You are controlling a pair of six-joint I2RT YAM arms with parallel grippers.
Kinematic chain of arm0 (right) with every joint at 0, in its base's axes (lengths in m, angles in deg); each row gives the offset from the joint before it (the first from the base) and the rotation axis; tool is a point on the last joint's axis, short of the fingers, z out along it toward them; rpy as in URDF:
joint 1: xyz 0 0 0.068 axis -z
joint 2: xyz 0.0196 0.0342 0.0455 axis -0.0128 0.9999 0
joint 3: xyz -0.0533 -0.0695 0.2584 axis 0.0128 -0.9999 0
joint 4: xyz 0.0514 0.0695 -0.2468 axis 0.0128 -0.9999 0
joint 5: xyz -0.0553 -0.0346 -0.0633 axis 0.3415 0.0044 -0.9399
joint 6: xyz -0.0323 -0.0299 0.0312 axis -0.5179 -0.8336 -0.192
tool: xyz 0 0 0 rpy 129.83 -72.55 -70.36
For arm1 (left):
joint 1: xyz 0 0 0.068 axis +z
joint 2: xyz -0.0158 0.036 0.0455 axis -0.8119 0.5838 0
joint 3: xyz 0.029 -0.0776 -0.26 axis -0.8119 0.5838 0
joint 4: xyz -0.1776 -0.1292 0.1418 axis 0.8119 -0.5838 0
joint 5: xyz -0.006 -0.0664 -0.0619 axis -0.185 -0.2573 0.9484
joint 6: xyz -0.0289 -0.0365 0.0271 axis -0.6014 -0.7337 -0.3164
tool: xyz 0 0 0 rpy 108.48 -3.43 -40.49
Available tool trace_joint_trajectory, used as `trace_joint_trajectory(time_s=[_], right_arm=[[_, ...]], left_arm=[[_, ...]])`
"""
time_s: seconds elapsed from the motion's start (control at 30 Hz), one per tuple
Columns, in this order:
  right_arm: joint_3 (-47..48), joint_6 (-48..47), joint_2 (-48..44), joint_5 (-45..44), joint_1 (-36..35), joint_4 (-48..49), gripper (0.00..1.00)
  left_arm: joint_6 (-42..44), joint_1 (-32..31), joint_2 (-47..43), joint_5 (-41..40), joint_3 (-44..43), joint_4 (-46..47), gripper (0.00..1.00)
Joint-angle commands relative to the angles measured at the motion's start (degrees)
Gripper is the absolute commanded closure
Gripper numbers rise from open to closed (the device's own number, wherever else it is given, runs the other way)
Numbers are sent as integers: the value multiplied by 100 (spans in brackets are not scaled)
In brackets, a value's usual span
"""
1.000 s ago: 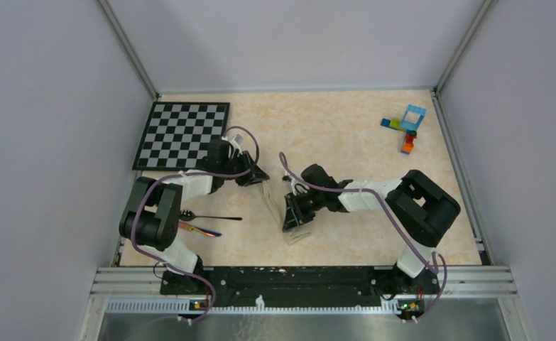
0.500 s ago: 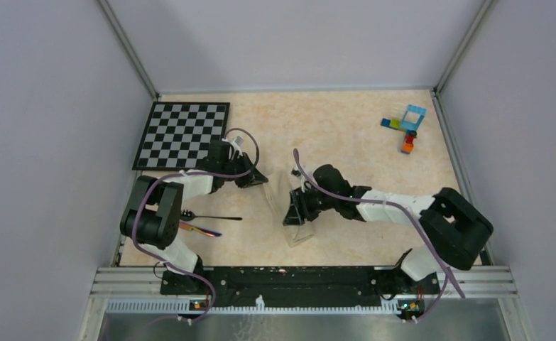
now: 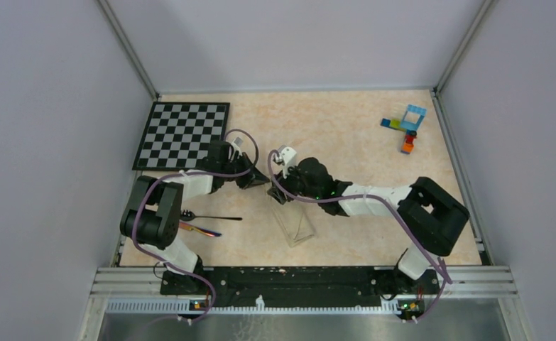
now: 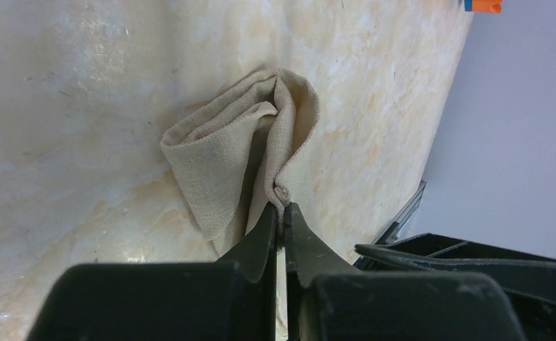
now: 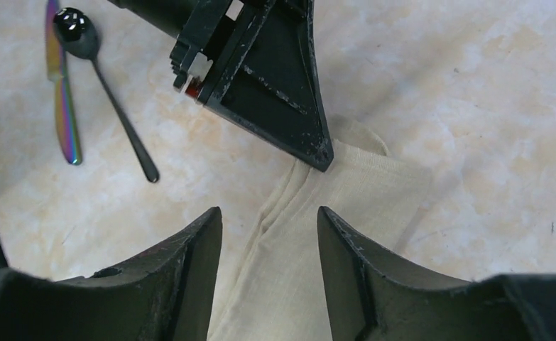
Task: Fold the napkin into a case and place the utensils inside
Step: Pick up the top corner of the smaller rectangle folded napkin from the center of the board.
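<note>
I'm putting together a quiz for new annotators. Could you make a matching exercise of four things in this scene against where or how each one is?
Things:
1 left gripper
2 right gripper
3 spoon
4 toy bricks

States:
A far right corner of the table
B open over the napkin
C shut on a fold of the napkin
D lying beside the rainbow knife

Pairs: 1-C, 2-B, 3-D, 4-A

Black-and-white arms (image 3: 193,183), purple cables (image 3: 241,132)
</note>
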Motion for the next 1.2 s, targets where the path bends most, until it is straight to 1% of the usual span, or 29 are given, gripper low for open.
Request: trace_joint_trajectory(time_s=[0.0,0.13,0.27,0.5,0.73,0.8,0.93,1.17], right_arm=[[474,-530,354,-872,-352,502,49],[481,-612,609,-1536,-584,563,47],[448,-582,808,-2006,-643,701,47],[626,-612,1076,-2147,-739,755,55],[763,-423,1247,-2201,-829,734,55],[852,-393,1321,-2400,-867,626,58],[858,-367,1355,-2768,-924,567,69],[823,-296,1345,-2900,-942,589,87]], left_arm=[[-266,24,-51,129,-45,155,100],[-424,48,-28,156,-26,106,100],[-528,72,-16,239,-43,108,100],[-581,93,11,244,-35,91,100],[-599,94,25,242,-63,79,100],[-599,101,14,231,-79,55,100],[-608,111,-32,215,-78,13,100],[-595,127,-68,191,-64,-9,100]])
